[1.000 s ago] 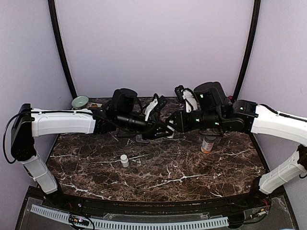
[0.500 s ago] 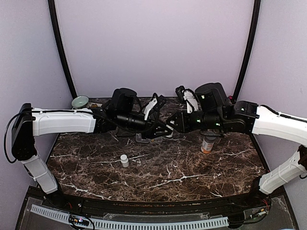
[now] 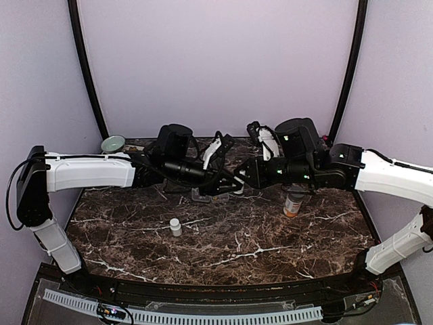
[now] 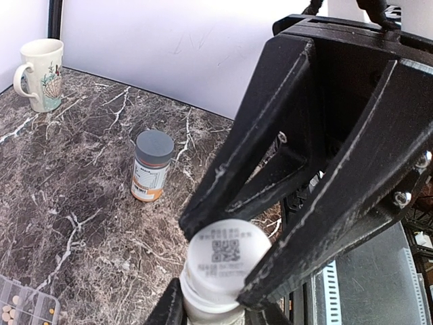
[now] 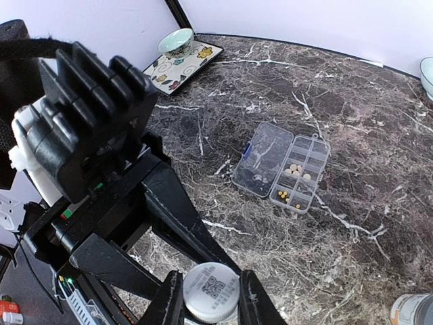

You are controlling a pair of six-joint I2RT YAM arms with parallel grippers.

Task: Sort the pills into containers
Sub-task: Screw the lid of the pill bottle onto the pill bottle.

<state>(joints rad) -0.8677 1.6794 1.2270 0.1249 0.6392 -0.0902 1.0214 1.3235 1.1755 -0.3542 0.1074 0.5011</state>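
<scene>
- Top external: shows left arm point(image 3: 88, 172) and right arm point(image 3: 389, 175) meeting over bench point(image 3: 223, 250), with clear pill box point(image 3: 200, 197) lying near the meeting point.
- Left wrist: shows left fingers point(image 4: 170, 313) clamped on white bottle point(image 4: 220, 267); orange bottle point(image 4: 151, 166) upright beyond.
- Right wrist: shows right fingers point(image 5: 170, 305) clamped on same white bottle; pill box open on bench, pills point(image 5: 295, 170) in its compartments.

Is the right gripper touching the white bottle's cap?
Touching. The right wrist view shows the right gripper closed against both sides of the white bottle's cap, with no gap on either side.
</scene>
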